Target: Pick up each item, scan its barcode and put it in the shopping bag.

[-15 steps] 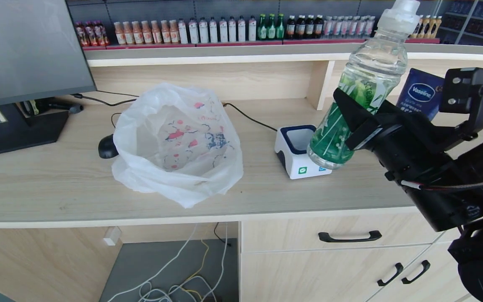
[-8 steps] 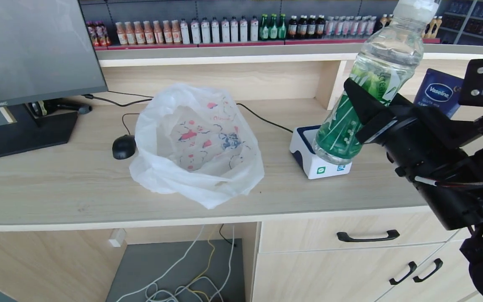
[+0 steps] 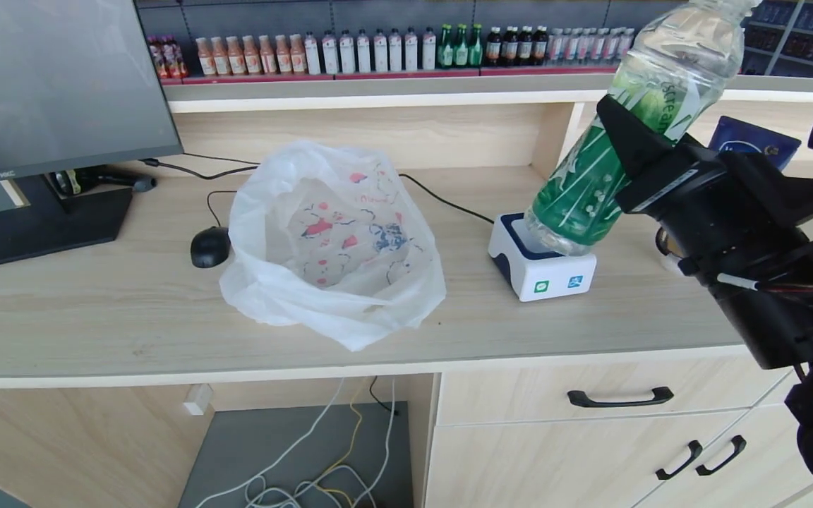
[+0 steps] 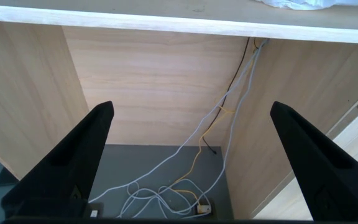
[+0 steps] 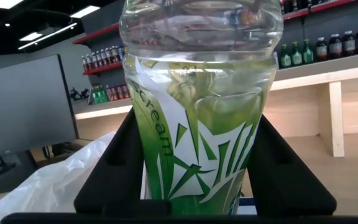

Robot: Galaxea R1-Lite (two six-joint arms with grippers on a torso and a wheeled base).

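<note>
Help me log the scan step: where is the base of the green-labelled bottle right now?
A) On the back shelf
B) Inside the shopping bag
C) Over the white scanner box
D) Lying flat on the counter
C: the bottle, clamped in the right gripper, is tilted with its base over the scanner, well apart from the shopping bag.

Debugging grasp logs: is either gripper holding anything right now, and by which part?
Right gripper is shut on the bottle, clamped around its green-labelled middle, cap end up. Left gripper is open, holding nothing.
</note>
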